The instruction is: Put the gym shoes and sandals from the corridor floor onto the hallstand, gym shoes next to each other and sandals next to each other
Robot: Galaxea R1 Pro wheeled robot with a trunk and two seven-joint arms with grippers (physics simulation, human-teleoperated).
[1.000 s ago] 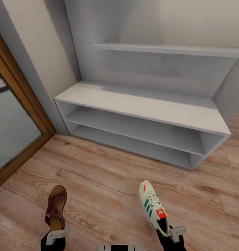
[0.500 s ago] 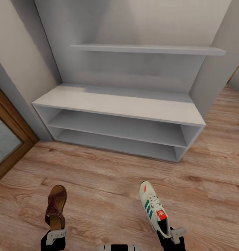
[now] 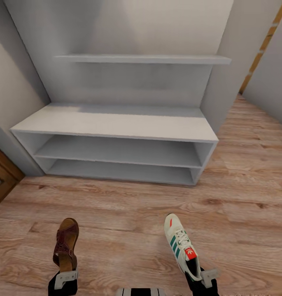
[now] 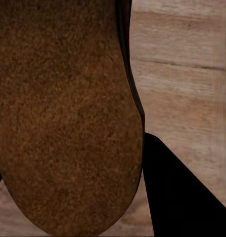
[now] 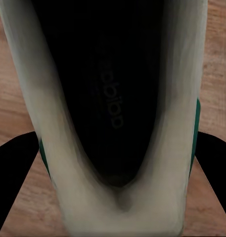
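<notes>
Left gripper (image 3: 63, 278) clamps the sandal (image 3: 66, 243) by its stiff heel, right gripper (image 3: 200, 277) the light, soft-walled gym shoe (image 3: 180, 243) at its firmer heel collar.

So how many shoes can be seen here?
2: a sandal held in the left gripper, a sneaker held in the right gripper. Others may be out of view.
</notes>
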